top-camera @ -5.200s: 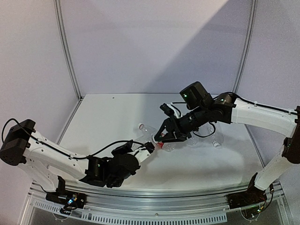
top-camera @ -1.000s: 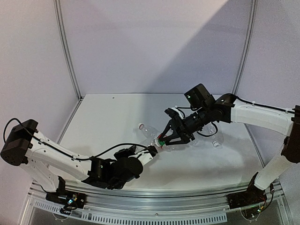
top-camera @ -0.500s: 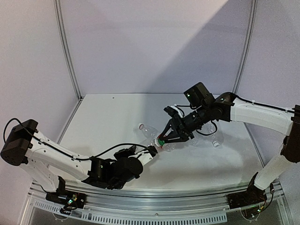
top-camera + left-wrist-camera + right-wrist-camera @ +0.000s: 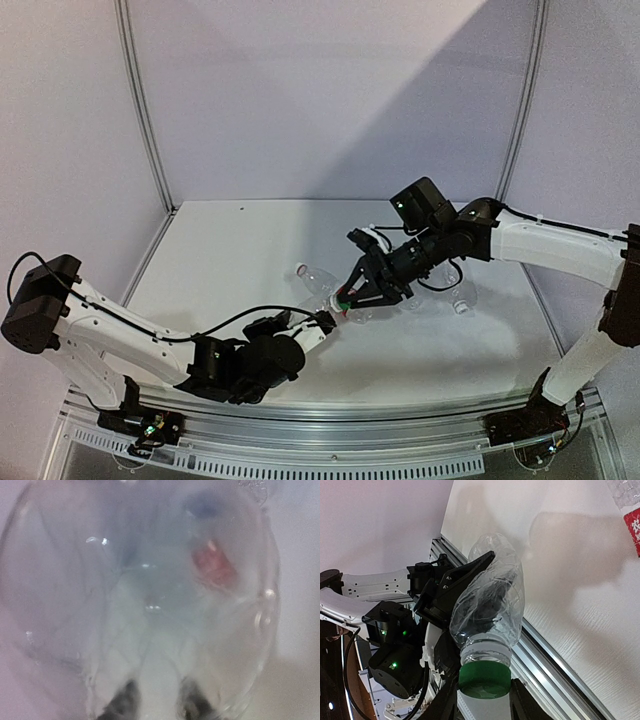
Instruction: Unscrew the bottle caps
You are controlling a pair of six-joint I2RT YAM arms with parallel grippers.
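Both arms are extended toward the tabletop's middle.
The left end effector (image 4: 325,321) is clamped round a bottle (image 4: 490,595); the right end effector (image 4: 346,300) is part open around its green cap (image 4: 485,678).

Crumpled clear unlabelled bottle (image 4: 492,595) held aloft, tilted, green cap (image 4: 485,679) screwed on, pointed toward 6 o'clock. Red-labelled bottle (image 4: 633,515) lay at 1 o'clock, partly cropped.
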